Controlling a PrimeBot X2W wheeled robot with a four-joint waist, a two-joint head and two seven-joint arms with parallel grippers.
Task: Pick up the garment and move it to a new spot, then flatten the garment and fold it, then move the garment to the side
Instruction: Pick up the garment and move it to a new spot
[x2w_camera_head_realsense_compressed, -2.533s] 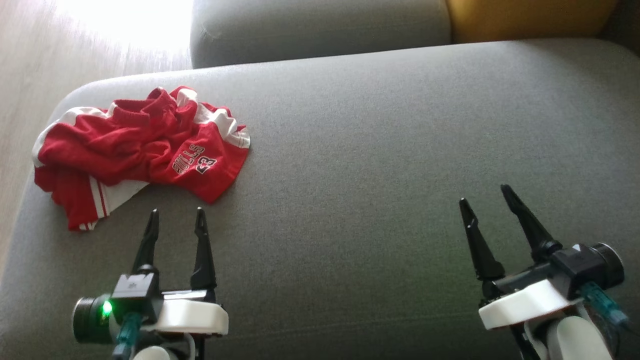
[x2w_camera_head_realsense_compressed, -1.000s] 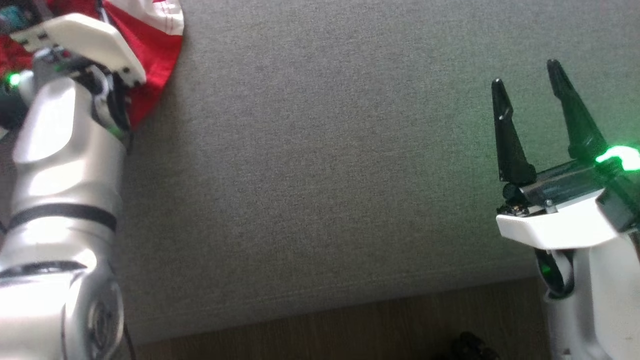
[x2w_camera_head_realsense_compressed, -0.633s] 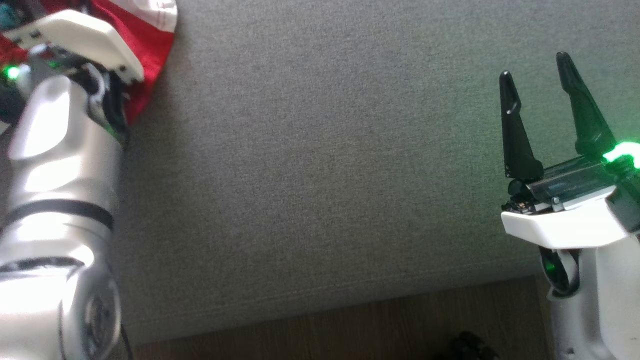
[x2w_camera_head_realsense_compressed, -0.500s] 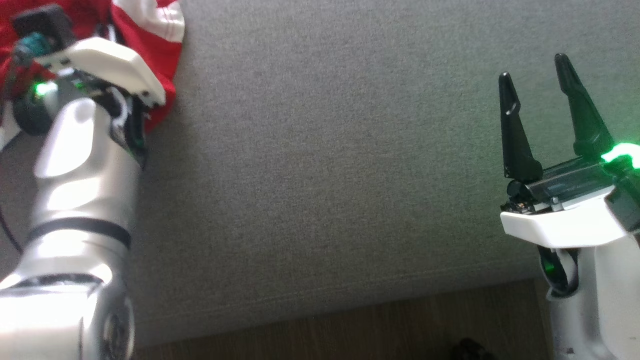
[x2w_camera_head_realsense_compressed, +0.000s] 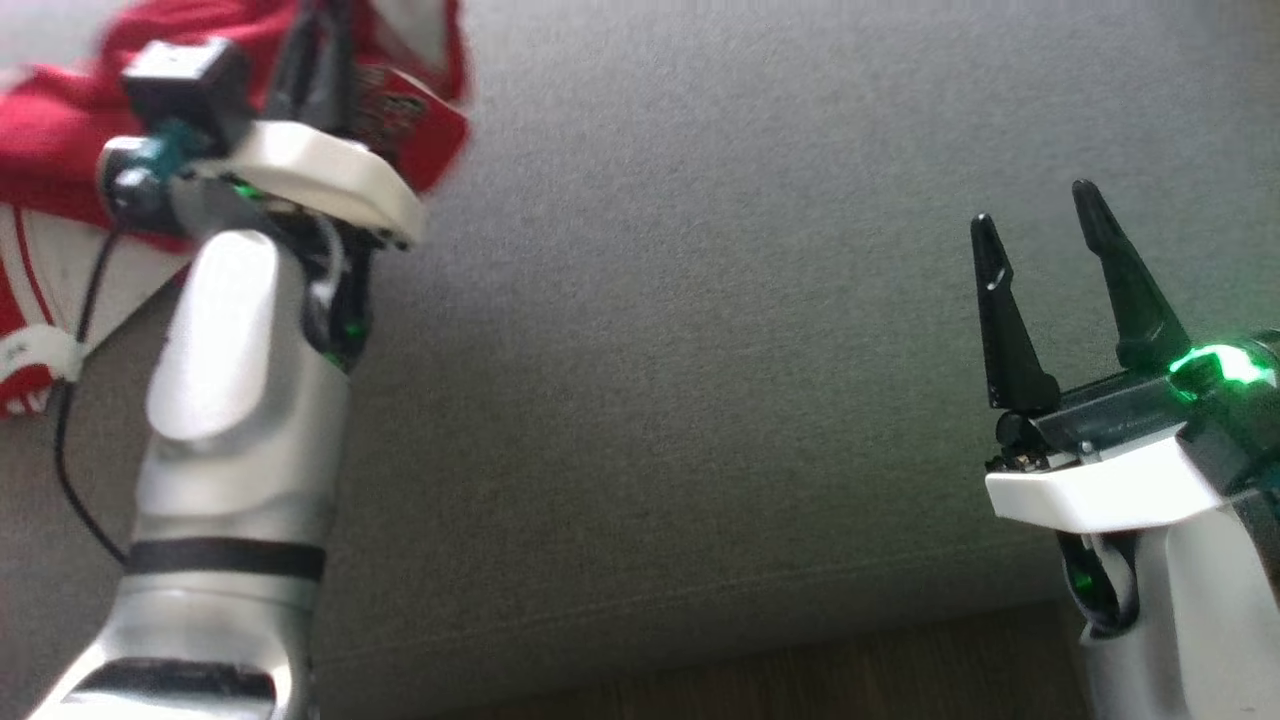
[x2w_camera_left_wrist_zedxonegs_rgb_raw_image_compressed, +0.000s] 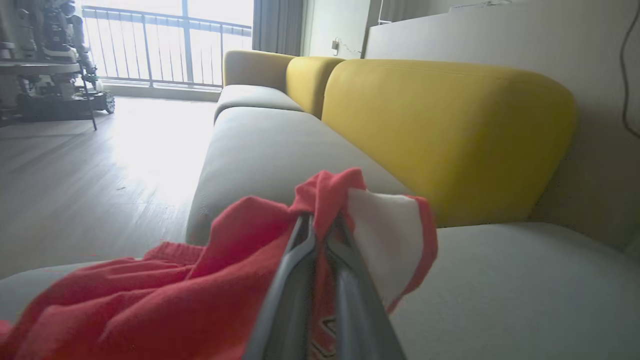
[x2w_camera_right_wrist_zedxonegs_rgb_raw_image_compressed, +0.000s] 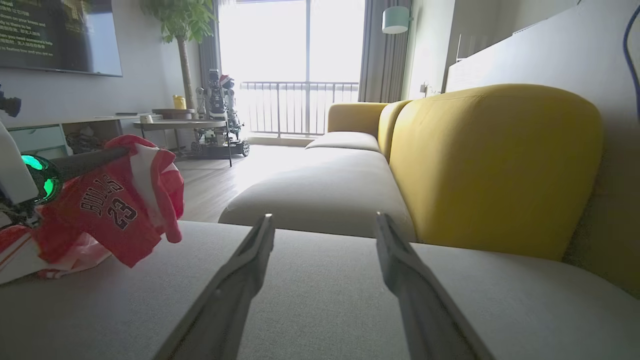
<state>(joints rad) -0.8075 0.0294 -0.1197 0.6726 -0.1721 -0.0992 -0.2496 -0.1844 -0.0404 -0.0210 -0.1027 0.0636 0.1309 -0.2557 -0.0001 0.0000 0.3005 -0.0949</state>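
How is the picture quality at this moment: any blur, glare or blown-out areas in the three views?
Head view: motion blur smears the garment, and a green lamp glares by the right gripper. Left wrist view: the window is blown out, there is glare on the floor, and the left gripper is soft near the lens. Right wrist view: the window is overexposed too.

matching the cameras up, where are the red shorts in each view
head view: red shorts in the upper left corner
left wrist view: bottom centre and left, pinched by the left hand
right wrist view: left edge, number 23 showing
shared landmark: grey seat cushion under them
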